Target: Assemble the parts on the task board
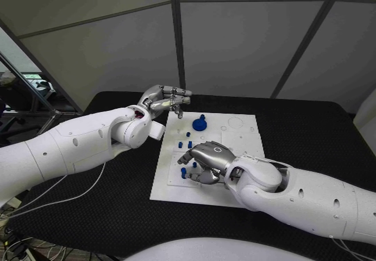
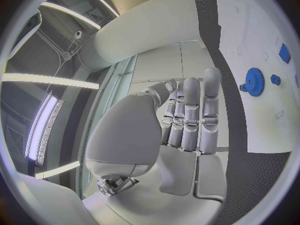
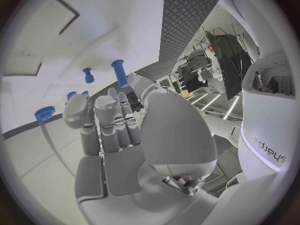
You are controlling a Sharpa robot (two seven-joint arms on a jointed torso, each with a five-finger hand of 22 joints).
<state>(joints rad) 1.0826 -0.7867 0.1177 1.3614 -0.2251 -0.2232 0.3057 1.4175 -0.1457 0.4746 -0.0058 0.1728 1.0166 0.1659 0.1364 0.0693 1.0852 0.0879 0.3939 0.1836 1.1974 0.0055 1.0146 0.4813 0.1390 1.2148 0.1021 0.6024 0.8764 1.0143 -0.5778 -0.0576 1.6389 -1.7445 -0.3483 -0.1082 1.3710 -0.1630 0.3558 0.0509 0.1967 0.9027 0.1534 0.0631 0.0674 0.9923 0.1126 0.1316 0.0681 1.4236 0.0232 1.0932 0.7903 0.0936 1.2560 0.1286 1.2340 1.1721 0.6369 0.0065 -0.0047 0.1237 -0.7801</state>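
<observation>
One part (image 1: 184, 173) half-hidden under right hand (image 1: 205, 160)

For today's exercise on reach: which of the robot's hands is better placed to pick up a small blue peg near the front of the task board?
Probably the right hand: it hovers over the task board beside the small blue pegs. The left hand is raised beyond the board's far corner, near the blue gear.

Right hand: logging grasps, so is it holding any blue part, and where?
No: the right hand curls over small blue parts on the task board, holding nothing, though I cannot tell whether it touches any of them.
</observation>
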